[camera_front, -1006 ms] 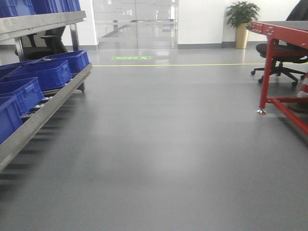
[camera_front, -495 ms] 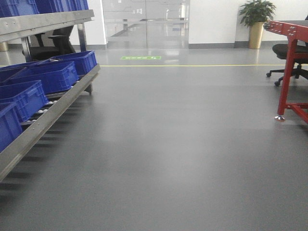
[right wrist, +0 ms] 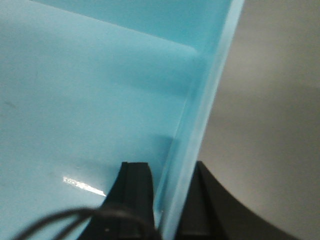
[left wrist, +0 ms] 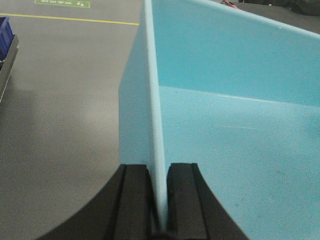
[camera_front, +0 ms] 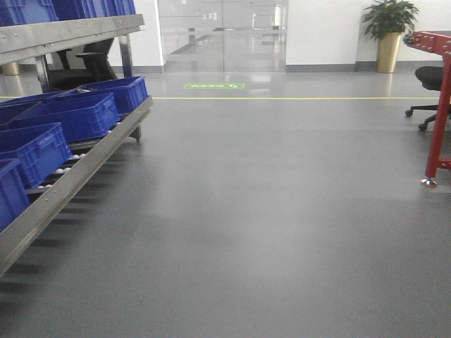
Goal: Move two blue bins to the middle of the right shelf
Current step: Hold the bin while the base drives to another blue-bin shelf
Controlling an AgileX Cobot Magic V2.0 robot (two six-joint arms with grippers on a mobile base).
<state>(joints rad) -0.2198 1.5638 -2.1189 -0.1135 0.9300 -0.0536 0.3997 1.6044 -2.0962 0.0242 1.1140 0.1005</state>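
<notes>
A light blue bin (left wrist: 225,125) fills both wrist views and is carried above the grey floor. My left gripper (left wrist: 159,167) is shut on its left wall, the thin rim pinched between the black fingers (left wrist: 135,190). My right gripper (right wrist: 170,167) is shut on the bin's (right wrist: 75,90) right wall, one finger inside and one outside. Neither arm nor the carried bin shows in the front view. Several dark blue bins (camera_front: 70,116) sit on the sloping roller shelf (camera_front: 70,186) at the left. The right shelf is out of view.
A red table frame (camera_front: 440,120) stands at the right edge, with an office chair (camera_front: 430,77) behind it. A potted plant (camera_front: 387,28) and glass doors (camera_front: 222,35) are at the far wall. Open grey floor (camera_front: 268,211) lies ahead.
The whole front view has slid rightward: the left shelf and its bins show more, and the red table has moved toward the right edge. Both grips appear unchanged.
</notes>
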